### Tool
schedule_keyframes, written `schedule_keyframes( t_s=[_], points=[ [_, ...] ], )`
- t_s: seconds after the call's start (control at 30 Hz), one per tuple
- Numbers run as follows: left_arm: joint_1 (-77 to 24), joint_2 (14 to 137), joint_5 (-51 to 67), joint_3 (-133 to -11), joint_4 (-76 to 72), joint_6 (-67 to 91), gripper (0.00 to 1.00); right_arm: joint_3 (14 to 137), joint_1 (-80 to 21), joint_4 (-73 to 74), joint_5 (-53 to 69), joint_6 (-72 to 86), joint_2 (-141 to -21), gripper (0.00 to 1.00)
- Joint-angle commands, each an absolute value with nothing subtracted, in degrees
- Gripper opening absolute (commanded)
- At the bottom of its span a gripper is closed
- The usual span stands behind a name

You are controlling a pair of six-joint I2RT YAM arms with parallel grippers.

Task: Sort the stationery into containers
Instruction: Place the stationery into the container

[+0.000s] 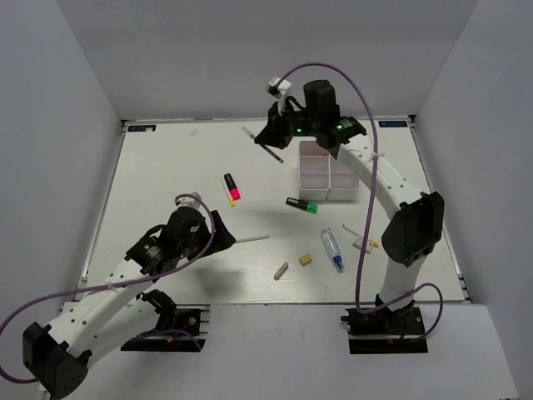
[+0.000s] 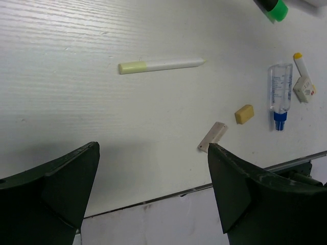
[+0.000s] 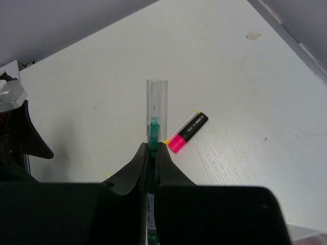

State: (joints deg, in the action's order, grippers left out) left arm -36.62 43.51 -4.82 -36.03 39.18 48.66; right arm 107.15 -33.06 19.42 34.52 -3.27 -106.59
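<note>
My right gripper (image 1: 272, 142) is at the far side of the table, left of the white six-compartment container (image 1: 327, 173). It is shut on a thin pen (image 1: 250, 135). In the right wrist view the pen's (image 3: 156, 115) clear cap and green inside stick out past the fingertips (image 3: 164, 153). A black marker with a pink end (image 3: 188, 131) lies just beyond. My left gripper (image 2: 152, 149) hangs open over the near table with nothing between its jaws. A pale stick (image 2: 162, 65) lies ahead of it.
A green-ended marker (image 1: 301, 205) lies below the container. A blue-tipped clear tube (image 2: 279, 94), a tan eraser (image 2: 244, 114), a grey eraser (image 2: 212, 137) and a white eraser (image 2: 305, 89) lie near the front right. The table's front edge (image 2: 168, 196) runs under my left gripper.
</note>
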Motion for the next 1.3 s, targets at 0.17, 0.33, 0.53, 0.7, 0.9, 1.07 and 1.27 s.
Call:
schedule_keyframes(
  t_s=[0.17, 0.33, 0.53, 0.7, 0.9, 1.07, 1.27],
  points=[
    [-36.9, 47.2, -0.6, -35.2, 29.6, 44.8, 0.96, 102.8, -19.0, 11.9, 56.7, -15.3, -107.3, 0.0],
    [-36.9, 47.9, -0.6, -35.2, 30.1, 44.8, 0.96, 107.1, -14.0, 8.9, 69.7, -17.8, -113.1, 0.0],
    [-36.9, 47.9, -0.6, -34.7, 30.1, 45.4, 0.96, 101.5, -10.6, -12.1, 81.3, -7.4, -116.9, 0.0],
    [-36.9, 49.0, -0.1, -34.7, 30.1, 45.9, 0.96, 98.8, -9.6, -37.7, 84.9, 8.2, -120.8, 0.0],
    [-36.9, 49.6, -0.1, -35.2, 30.7, 46.4, 0.96, 101.9, -8.4, -36.7, 83.8, 5.7, -124.8, 0.0],
    [-36.9, 50.1, -0.1, -35.2, 30.7, 46.9, 0.96, 105.1, -7.1, -32.3, 80.3, 0.9, -127.3, 0.0],
    [-36.9, 52.1, 0.4, -36.3, 30.7, 46.9, 0.96, 107.0, -6.6, -30.7, 79.0, 0.3, -129.9, 0.0]
  ],
)
